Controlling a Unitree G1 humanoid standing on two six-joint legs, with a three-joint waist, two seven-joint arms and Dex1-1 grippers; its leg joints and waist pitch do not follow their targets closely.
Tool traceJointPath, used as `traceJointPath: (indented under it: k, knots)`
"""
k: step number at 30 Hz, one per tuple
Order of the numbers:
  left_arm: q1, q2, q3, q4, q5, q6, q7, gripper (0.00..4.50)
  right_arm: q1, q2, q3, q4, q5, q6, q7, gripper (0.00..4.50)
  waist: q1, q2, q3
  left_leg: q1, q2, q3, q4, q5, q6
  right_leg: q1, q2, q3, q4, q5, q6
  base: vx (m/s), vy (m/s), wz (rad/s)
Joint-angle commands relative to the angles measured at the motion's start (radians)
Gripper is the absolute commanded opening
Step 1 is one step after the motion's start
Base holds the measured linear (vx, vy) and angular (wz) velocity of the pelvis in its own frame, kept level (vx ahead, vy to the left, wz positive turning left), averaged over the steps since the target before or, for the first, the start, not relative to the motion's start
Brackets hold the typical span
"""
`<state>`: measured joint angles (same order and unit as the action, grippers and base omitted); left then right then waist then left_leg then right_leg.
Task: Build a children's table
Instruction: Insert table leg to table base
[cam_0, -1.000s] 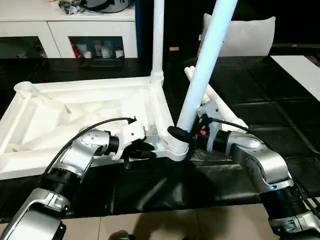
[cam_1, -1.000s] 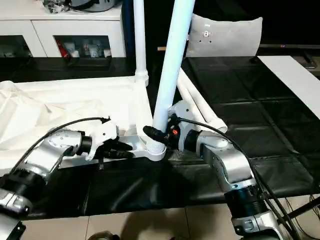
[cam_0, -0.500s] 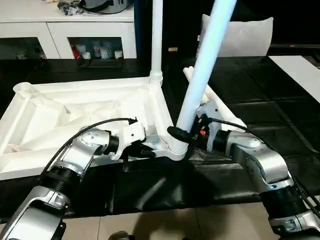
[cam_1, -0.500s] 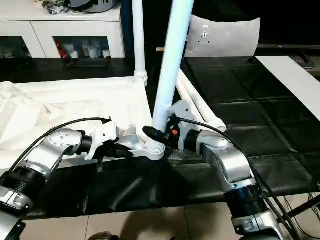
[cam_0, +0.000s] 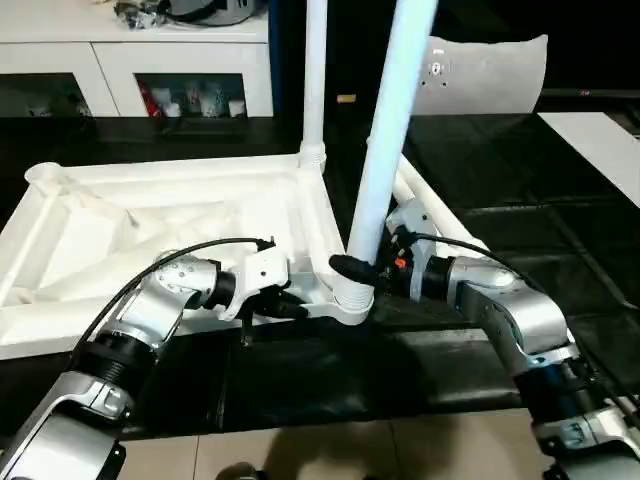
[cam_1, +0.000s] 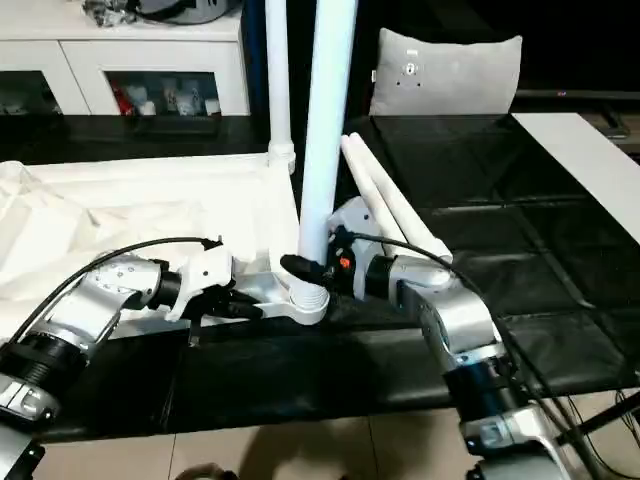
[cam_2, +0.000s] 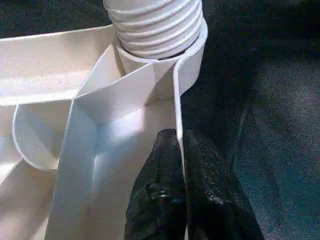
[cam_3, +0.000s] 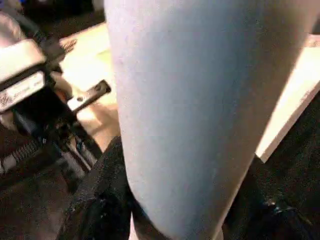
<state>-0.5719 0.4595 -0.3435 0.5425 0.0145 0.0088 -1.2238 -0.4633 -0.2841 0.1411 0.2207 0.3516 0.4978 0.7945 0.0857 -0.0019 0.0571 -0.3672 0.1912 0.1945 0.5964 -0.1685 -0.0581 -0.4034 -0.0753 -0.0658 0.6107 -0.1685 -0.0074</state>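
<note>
The left gripper (cam_2: 180, 165) pinches the thin rim of the upturned table top (cam_0: 150, 215), just beside the corner socket (cam_0: 350, 298). Across that socket, the right gripper (cam_0: 362, 270) clasps the base of the upright leg (cam_0: 385, 150) seated there. Behind it lie two loose legs (cam_1: 385, 200).

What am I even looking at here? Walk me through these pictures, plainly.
A two-armed humanoid robot is putting together a white plastic children's table. Two pictures come from cameras in its head, looking down over its silver arms; two come from cameras on its wrists. The table top lies upside down on a black surface. The left gripper pinches the top's edge wall. The right gripper is closed around a leg standing in the near corner socket. Another leg stands in the far corner, and two spare legs lie beside the top.
</note>
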Motion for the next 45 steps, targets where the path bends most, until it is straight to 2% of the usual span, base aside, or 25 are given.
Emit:
traceJointPath:
  k: [1,3,7,8,9,10,12,13,14,16,17,21,25,27,28,30,31,32,34,35,36,39,42,43,45]
  knots:
    - [-0.010,0.006,-0.008,-0.036,0.000,-0.007,-0.035,0.00,0.025,-0.007,-0.023,0.049,-0.001,0.016,-0.011,1.89,-0.003,0.006,-0.066,0.022,0.038,-0.025,-0.076,-0.327,-0.028,0.035,-0.072,0.048,-0.089,-0.388,-0.164,0.000,0.000,0.00]
    - [-0.013,0.005,-0.002,-0.024,0.003,-0.009,-0.021,0.00,0.060,-0.006,-0.053,0.048,0.026,0.012,-0.003,1.89,-0.003,0.004,-0.066,0.020,0.039,-0.025,-0.076,-0.323,-0.027,0.036,-0.072,0.048,-0.089,-0.383,-0.163,0.000,0.000,0.00]
    - [-0.015,0.000,0.008,-0.009,0.003,-0.011,0.002,0.00,0.114,-0.002,-0.068,0.015,0.045,-0.008,0.007,1.89,0.000,0.003,-0.066,0.022,0.040,-0.024,-0.077,-0.325,-0.025,0.034,-0.072,0.048,-0.090,-0.378,-0.161,0.000,0.000,0.00]
    - [-0.019,-0.004,0.013,-0.002,0.002,-0.010,0.010,0.00,0.124,-0.001,-0.071,0.009,0.046,-0.017,0.007,1.89,0.002,0.020,-0.066,0.023,0.040,-0.027,-0.077,-0.329,-0.029,0.035,-0.073,0.048,-0.088,-0.374,-0.163,0.000,0.000,0.00]
    - [-0.022,-0.006,0.015,0.003,0.001,-0.011,0.014,0.00,0.136,0.001,-0.073,0.003,0.047,-0.026,0.009,1.89,-0.001,0.008,-0.066,0.022,0.039,-0.025,-0.078,-0.335,-0.029,0.035,-0.070,0.047,-0.091,-0.373,-0.161,0.000,0.000,0.00]
    - [-0.025,-0.009,0.016,0.011,0.002,-0.015,0.019,0.00,0.148,0.004,-0.075,-0.002,0.048,-0.036,0.007,1.89,0.001,0.014,-0.065,0.023,0.038,-0.026,-0.078,-0.341,-0.029,0.035,-0.072,0.047,-0.091,-0.385,-0.162,0.000,0.000,0.00]
    - [-0.030,-0.012,0.018,0.022,0.004,-0.020,0.028,0.00,0.171,0.010,-0.073,-0.015,0.041,-0.064,-0.002,1.89,0.001,0.013,-0.063,0.026,0.038,-0.026,-0.078,-0.361,-0.029,0.031,-0.073,0.046,-0.100,-0.430,-0.151,0.000,0.000,0.00]
    - [-0.033,-0.014,0.018,0.026,0.004,-0.020,0.030,0.00,0.178,0.010,-0.067,-0.019,0.032,-0.080,-0.008,1.89,0.002,0.020,-0.063,0.027,0.038,-0.028,-0.078,-0.367,-0.032,0.030,-0.074,0.046,-0.100,-0.437,-0.148,0.000,0.000,0.00]
    - [-0.034,-0.015,0.018,0.027,0.005,-0.019,0.031,0.00,0.185,0.007,-0.057,-0.020,0.014,-0.100,-0.018,1.89,0.000,0.018,-0.063,0.027,0.038,-0.028,-0.080,-0.376,-0.033,0.030,-0.072,0.046,-0.102,-0.445,-0.144,0.000,0.000,0.00]
    - [-0.035,-0.017,0.016,0.024,0.005,-0.017,0.030,0.00,0.193,-0.006,-0.020,-0.013,-0.048,-0.149,-0.040,1.89,-0.001,0.020,-0.063,0.025,0.038,-0.031,-0.081,-0.387,-0.040,0.031,-0.072,0.044,-0.100,-0.445,-0.141,0.000,0.000,0.00]
    - [-0.035,-0.017,0.016,0.024,0.005,-0.017,0.030,0.00,0.192,-0.007,-0.019,-0.013,-0.050,-0.150,-0.041,1.89,-0.001,0.019,-0.062,0.025,0.038,-0.031,-0.082,-0.390,-0.041,0.031,-0.072,0.044,-0.101,-0.448,-0.139,0.000,0.000,0.00]
    - [-0.039,-0.006,0.001,0.019,0.017,-0.023,0.014,0.00,0.171,-0.046,0.061,0.009,-0.137,-0.170,-0.022,1.89,-0.005,0.018,-0.059,0.028,0.037,-0.033,-0.082,-0.420,-0.039,0.029,-0.072,0.043,-0.109,-0.508,-0.121,0.000,0.000,0.00]
    - [-0.042,0.005,-0.007,0.013,0.022,-0.031,-0.006,0.00,0.152,-0.065,0.101,0.017,-0.150,-0.145,0.014,1.88,-0.008,0.022,-0.057,0.032,0.036,-0.035,-0.081,-0.440,-0.036,0.026,-0.073,0.042,-0.114,-0.549,-0.110,0.000,0.000,0.00]
    - [-0.045,0.010,-0.009,0.012,0.022,-0.035,-0.014,0.00,0.145,-0.075,0.120,0.026,-0.152,-0.134,0.039,1.88,-0.009,0.020,-0.053,0.030,0.037,-0.036,-0.083,-0.440,-0.033,0.024,-0.071,0.043,-0.114,-0.533,-0.112,0.000,0.000,0.00]
    - [-0.046,0.012,-0.010,0.012,0.022,-0.036,-0.019,0.00,0.143,-0.079,0.129,0.029,-0.151,-0.128,0.052,1.88,-0.009,0.020,-0.055,0.030,0.037,-0.036,-0.084,-0.437,-0.032,0.026,-0.070,0.043,-0.111,-0.521,-0.115,0.000,0.000,0.00]
    - [-0.054,0.016,-0.012,0.019,0.024,-0.043,-0.030,0.00,0.138,-0.080,0.143,0.040,-0.145,-0.123,0.079,1.88,-0.010,0.020,-0.047,0.027,0.038,-0.035,-0.087,-0.442,-0.029,0.023,-0.068,0.046,-0.109,-0.489,-0.127,0.000,0.000,0.00]
    - [-0.057,0.017,-0.013,0.022,0.025,-0.044,-0.033,0.00,0.137,-0.079,0.147,0.044,-0.144,-0.124,0.086,1.88,-0.010,0.020,-0.047,0.027,0.038,-0.035,-0.087,-0.442,-0.029,0.023,-0.068,0.046,-0.109,-0.489,-0.127,0.000,0.000,0.00]
    - [-0.065,0.020,-0.014,0.030,0.028,-0.051,-0.040,0.00,0.134,-0.075,0.157,0.052,-0.139,-0.126,0.105,1.88,-0.012,0.018,-0.040,0.026,0.037,-0.034,-0.089,-0.446,-0.024,0.022,-0.068,0.047,-0.109,-0.487,-0.129,0.000,0.000,0.00]
    - [-0.077,0.020,-0.015,0.043,0.030,-0.056,-0.045,0.00,0.131,-0.071,0.164,0.060,-0.132,-0.122,0.125,1.88,-0.013,0.018,-0.039,0.028,0.035,-0.033,-0.089,-0.443,-0.018,0.022,-0.067,0.047,-0.112,-0.496,-0.126,0.000,0.000,0.00]
    - [-0.090,0.020,-0.017,0.058,0.032,-0.062,-0.051,0.00,0.127,-0.071,0.174,0.069,-0.132,-0.123,0.141,1.88,-0.014,0.014,-0.032,0.028,0.035,-0.032,-0.090,-0.444,-0.016,0.018,-0.068,0.047,-0.115,-0.503,-0.123,0.000,0.000,0.00]
    - [-0.100,0.021,-0.018,0.068,0.033,-0.067,-0.056,0.00,0.125,-0.073,0.185,0.074,-0.138,-0.125,0.151,1.88,-0.014,0.015,-0.029,0.028,0.035,-0.033,-0.092,-0.444,-0.013,0.019,-0.067,0.047,-0.115,-0.515,-0.119,0.000,0.000,0.00]
    - [-0.122,0.018,-0.017,0.098,0.037,-0.076,-0.058,0.00,0.116,-0.072,0.196,0.087,-0.140,-0.126,0.167,1.88,-0.015,0.016,-0.029,0.029,0.038,-0.035,-0.097,-0.441,-0.013,0.021,-0.069,0.046,-0.117,-0.519,-0.115,0.000,0.000,0.00]
    - [-0.172,0.018,-0.019,0.173,0.061,-0.109,-0.047,0.00,0.091,-0.065,0.225,0.099,-0.154,-0.128,0.193,1.88,-0.019,0.013,-0.027,0.029,0.039,-0.035,-0.101,-0.430,-0.011,0.023,-0.068,0.046,-0.117,-0.489,-0.125,0.000,0.000,0.00]
    - [-0.180,0.019,-0.018,0.184,0.064,-0.113,-0.045,0.00,0.087,-0.061,0.227,0.100,-0.156,-0.127,0.197,1.88,-0.020,0.015,-0.026,0.028,0.041,-0.035,-0.102,-0.431,-0.014,0.023,-0.070,0.047,-0.115,-0.477,-0.133,0.000,0.000,0.00]
    - [-0.189,0.027,-0.017,0.198,0.066,-0.120,-0.048,0.00,0.076,-0.049,0.227,0.108,-0.159,-0.127,0.200,1.88,-0.021,0.012,-0.026,0.028,0.042,-0.035,-0.103,-0.438,-0.016,0.024,-0.074,0.048,-0.115,-0.481,-0.143,0.000,0.000,0.00]
